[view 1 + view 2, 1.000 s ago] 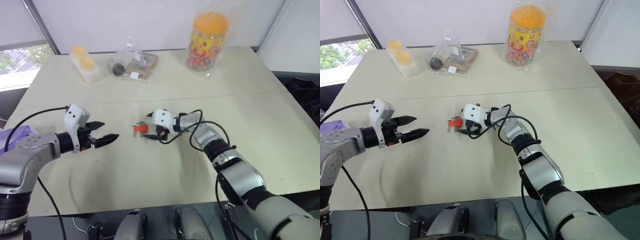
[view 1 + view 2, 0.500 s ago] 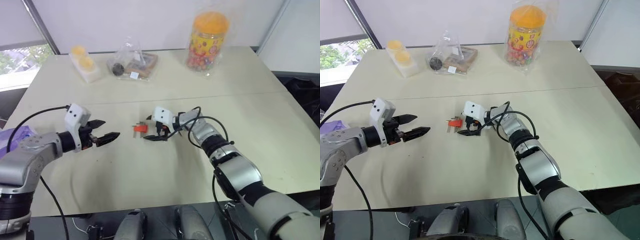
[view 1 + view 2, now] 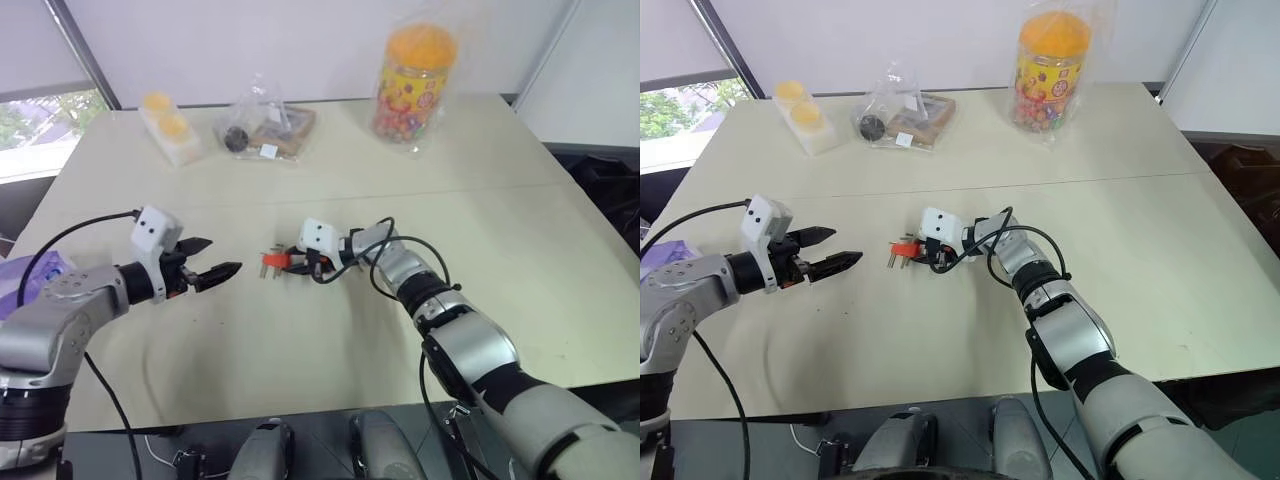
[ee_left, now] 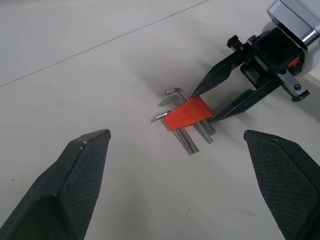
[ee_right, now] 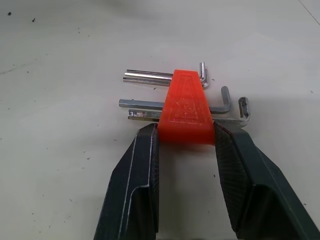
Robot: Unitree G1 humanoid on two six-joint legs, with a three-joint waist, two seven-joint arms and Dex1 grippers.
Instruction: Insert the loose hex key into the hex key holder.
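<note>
1. I take the hex key holder (image 5: 186,109) as my landmark: a red-orange wedge lying flat on the pale table (image 3: 300,360), near the middle of it.
2. Several grey metal keys (image 5: 147,76) run through the holder, their straight shanks sticking out on one side and their bent ends on the other.
3. I cannot tell which of these rods, if any, is the loose hex key; all lie close against the holder.
4. My right pincer (image 5: 186,150) reaches the holder at its wide end. Its two black fingers (image 5: 137,170) sit narrowed to either side of that end, each touching a corner of the red plastic, so I read it as closed on the holder.
5. In the left wrist view the same right pincer (image 4: 212,102) shows with its tips bracketing the wedge, which rests on the table.
6. My left pincer (image 3: 225,269) hovers above the table to the left of the holder, near it but apart, pointing toward it. Its fingers (image 4: 80,180) stand wide apart and hold nothing.
7. Beyond the holder, at the far edge of the table, I note a yellow-lidded jar (image 3: 415,82), a clear bag of small items (image 3: 262,125) and a pack of two yellow cups (image 3: 168,125).
</note>
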